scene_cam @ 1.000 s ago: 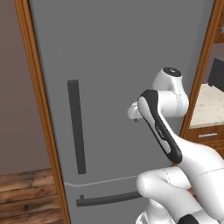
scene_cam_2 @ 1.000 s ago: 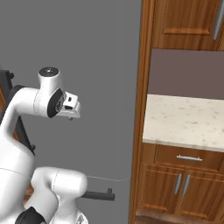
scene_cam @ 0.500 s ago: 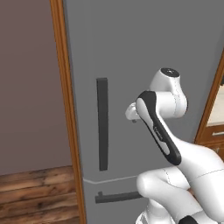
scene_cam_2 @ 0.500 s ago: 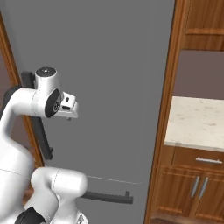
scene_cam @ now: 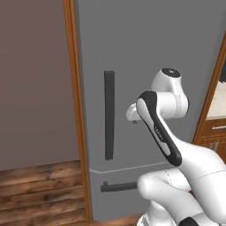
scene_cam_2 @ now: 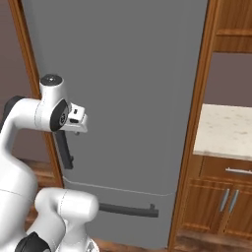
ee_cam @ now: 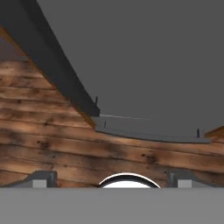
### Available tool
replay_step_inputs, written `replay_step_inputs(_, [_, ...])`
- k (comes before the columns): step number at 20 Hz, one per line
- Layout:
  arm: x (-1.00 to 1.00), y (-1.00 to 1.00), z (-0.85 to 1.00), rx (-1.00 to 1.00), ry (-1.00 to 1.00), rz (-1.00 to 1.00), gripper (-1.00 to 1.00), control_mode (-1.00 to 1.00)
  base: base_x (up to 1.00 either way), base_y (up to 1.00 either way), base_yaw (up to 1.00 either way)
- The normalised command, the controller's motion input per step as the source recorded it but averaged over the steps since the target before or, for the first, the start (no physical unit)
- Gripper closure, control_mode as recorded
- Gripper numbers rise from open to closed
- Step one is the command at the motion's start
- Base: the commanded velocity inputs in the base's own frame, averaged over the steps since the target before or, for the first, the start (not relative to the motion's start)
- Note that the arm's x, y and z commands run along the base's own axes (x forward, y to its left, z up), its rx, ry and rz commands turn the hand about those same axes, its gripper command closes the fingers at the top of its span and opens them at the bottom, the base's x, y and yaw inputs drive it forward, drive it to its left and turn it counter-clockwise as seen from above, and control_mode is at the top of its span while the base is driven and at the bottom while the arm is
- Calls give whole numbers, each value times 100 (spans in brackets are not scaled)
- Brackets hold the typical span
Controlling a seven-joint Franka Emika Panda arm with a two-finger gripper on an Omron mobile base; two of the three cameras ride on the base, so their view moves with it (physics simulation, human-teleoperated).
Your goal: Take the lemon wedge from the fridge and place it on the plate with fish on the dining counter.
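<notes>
Fridge (scene_cam: 145, 62) shut, tall grey door cut off at top in both base views; inside hidden, so lemon wedge not visible, location impossible to tell. Wooden side panel (scene_cam: 76, 110) running up left edge of door, another panel (scene_cam_2: 197, 123) on right edge in right base view. Wooden floor (scene_cam: 39, 190) at lower left, cut off by frame.

Left base view: robot arm (scene_cam: 161, 132) covering right part of door and part of lower drawer; vertical bar handle (scene_cam: 109, 115) fully visible, long axis straight up and down, standing left of the arm's wrist. Drawer handle (scene_cam: 118, 186) horizontal, its right end hidden behind arm.

Right base view: same bar handle (scene_cam_2: 63, 147) mostly hidden behind arm, just lower end showing; drawer handle (scene_cam_2: 129, 210) seen nearly whole, long axis left to right. Also shows beige wall counter (scene_cam_2: 227, 130) and wooden cabinets (scene_cam_2: 221, 197) to right of fridge, barely present in left base view.

Gripper (scene_cam_2: 78, 119) near door, in front of it, not touching handle in any view; fingers hard to make out in base views. Hand view: two finger tips (ee_cam: 41, 179) low at bottom, spread wide apart, nothing between them. Same view rolled: bar handle (ee_cam: 48, 57) running diagonally, drawer handle (ee_cam: 148, 133) below, floor boards behind.
</notes>
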Motion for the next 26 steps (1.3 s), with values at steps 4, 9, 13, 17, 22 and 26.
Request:
replay_step_inputs(4, [0, 0, 0, 0, 0, 0, -100, 100, -42, 33, 0])
replay_step_inputs(9, [0, 0, 0, 0, 0, 0, -100, 100, -40, 39, 0])
replay_step_inputs(13, [0, 0, 0, 0, 0, 0, -100, 100, -44, 36, 0])
replay_step_inputs(17, [0, 0, 0, 0, 0, 0, -100, 100, -53, 28, 0])
replay_step_inputs(22, [0, 0, 0, 0, 0, 0, -100, 100, -56, 18, 0])
replay_step_inputs(26, [0, 0, 0, 0, 0, 0, -100, 100, -57, 10, 0])
